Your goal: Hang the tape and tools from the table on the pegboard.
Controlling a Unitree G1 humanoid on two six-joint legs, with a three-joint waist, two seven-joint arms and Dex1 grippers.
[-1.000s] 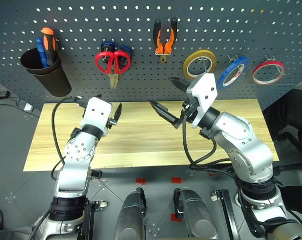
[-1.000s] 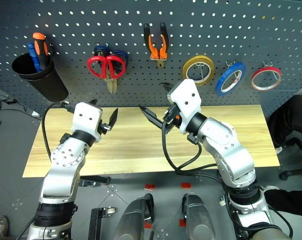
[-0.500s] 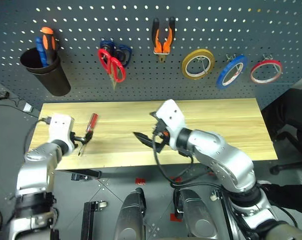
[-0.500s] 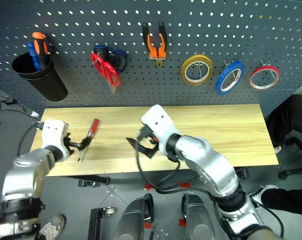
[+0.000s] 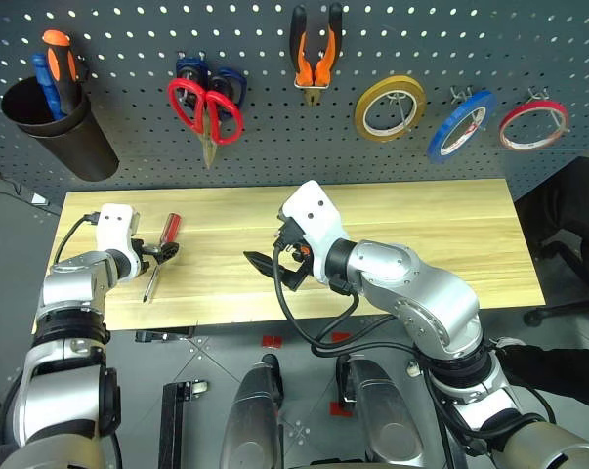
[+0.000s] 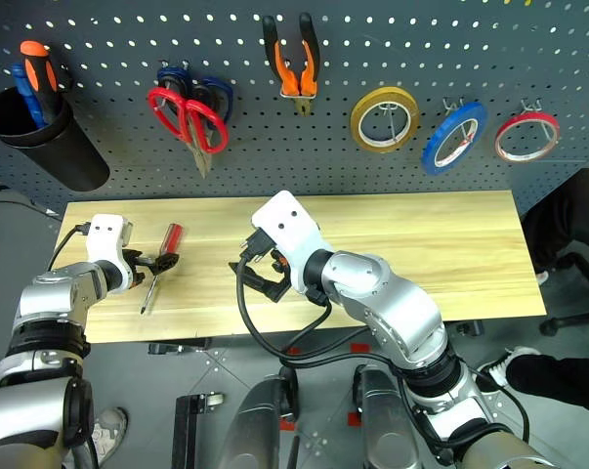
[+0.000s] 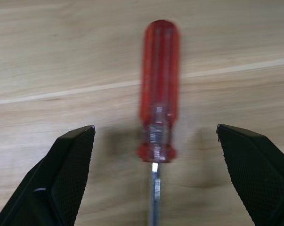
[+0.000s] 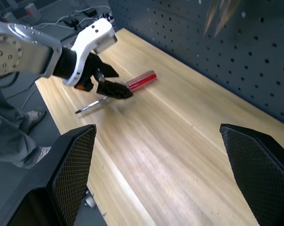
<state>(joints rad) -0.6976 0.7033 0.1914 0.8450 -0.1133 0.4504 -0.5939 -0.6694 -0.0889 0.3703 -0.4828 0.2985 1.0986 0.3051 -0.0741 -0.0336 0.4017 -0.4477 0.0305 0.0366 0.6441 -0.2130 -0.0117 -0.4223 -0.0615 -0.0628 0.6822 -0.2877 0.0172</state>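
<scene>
the red-handled screwdriver (image 5: 167, 243) is lying flat on the counter (image 5: 450, 244) near its left end, the last task tool not yet on the pegboard (image 5: 274, 147). the left gripper (image 5: 163, 252) is sitting low with its fingers (image 7: 71, 165) spread wide to either side of the handle's base, apparently lined up to close on it. the right gripper (image 5: 273, 268) is hovering mid-counter with fingers apart and empty, out of the way. the blue tape (image 5: 459, 125), red scissors (image 5: 206, 106) and pliers (image 5: 314, 59) are hanging on hooks.
</scene>
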